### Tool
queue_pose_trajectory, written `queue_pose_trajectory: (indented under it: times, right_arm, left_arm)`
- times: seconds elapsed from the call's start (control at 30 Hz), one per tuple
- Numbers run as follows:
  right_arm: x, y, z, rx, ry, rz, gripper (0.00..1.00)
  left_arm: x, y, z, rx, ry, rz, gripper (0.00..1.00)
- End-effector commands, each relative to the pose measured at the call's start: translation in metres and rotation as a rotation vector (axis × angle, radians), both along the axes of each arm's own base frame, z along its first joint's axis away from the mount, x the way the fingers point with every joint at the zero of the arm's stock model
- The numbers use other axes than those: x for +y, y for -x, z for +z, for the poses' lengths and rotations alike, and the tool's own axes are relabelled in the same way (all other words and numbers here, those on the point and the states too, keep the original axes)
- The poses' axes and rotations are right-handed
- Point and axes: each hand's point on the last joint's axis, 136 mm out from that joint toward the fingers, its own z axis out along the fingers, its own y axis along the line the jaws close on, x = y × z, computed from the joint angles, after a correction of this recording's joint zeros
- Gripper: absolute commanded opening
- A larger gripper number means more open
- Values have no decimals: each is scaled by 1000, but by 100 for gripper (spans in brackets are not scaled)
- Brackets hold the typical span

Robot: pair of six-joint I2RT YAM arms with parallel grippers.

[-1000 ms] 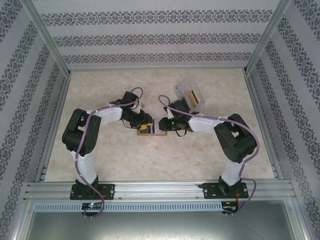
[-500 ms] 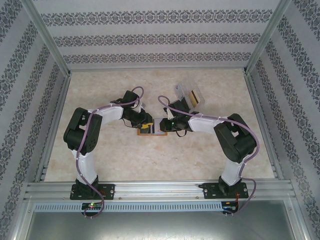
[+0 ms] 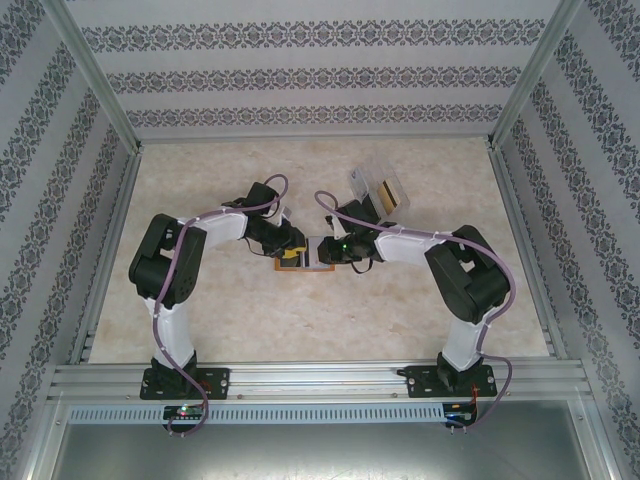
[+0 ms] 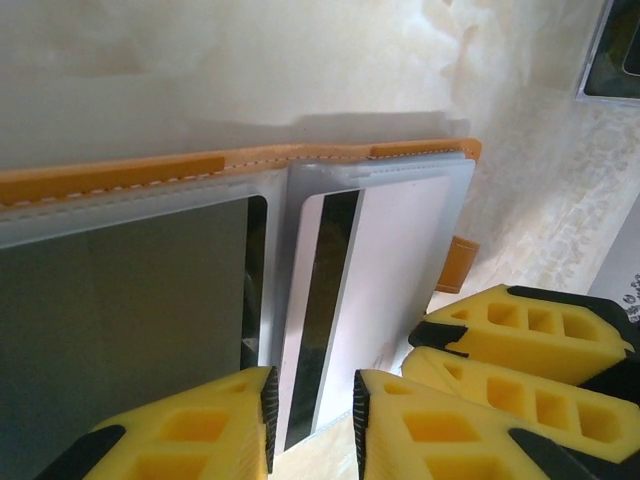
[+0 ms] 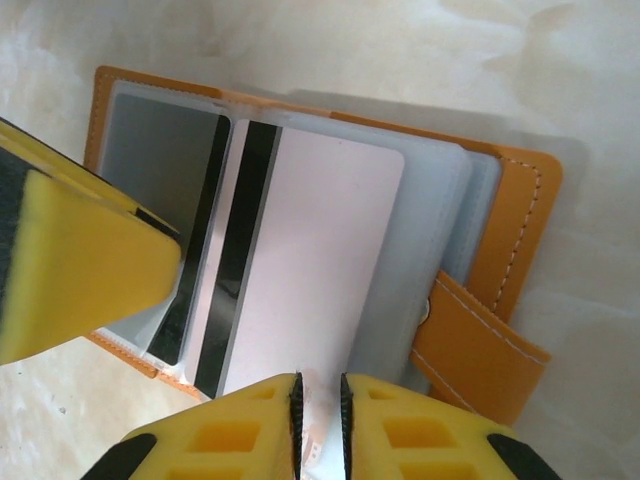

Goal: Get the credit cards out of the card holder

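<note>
Orange card holder (image 5: 522, 205) open; left gripper (image 4: 312, 422) narrow over striped card (image 4: 390, 260) (right gripper (image 5: 320, 420) narrower, grip unclear).

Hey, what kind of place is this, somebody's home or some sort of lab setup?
Probably a lab test cell for robots, not a home: an aluminium frame boxes in the marble-look tabletop, the walls are wallpaper-patterned panels, and the left arm and right arm are bolted along its near side.

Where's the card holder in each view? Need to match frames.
Top external: card holder near frame centre.
Left wrist: card holder spans left and middle, orange edge on top.
Right wrist: card holder mid-frame, orange cover at right.
Shared landmark: white card with black stripe.
</note>
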Motion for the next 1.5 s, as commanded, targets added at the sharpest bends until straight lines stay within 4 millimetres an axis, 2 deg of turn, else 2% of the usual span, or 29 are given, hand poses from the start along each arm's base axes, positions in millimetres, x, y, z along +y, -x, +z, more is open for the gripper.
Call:
queue_pose_trajectory:
  times: [0.0, 0.3, 0.8, 1.13, 1.47]
  right_arm:
    - [-1, -2, -5, 31, 14, -3, 21]
    - [-4, -2, -12, 68, 25, -19, 21]
    - [-6, -2, -16, 88, 29, -25, 21]
    - [-8, -2, -17, 89, 38, -32, 21]
    - [-9, -3, -12, 74, 26, -31, 21]
  left_arm:
    - [-4, -3, -3, -2, 12, -22, 28]
    - [-8, -5, -4, 5, 11, -34, 28]
    - [-15, -6, 3, -13, 47, -65, 22]
    - [-6, -5, 2, -37, -6, -59, 6]
    - [19, 2, 8, -73, -126, -69, 2]
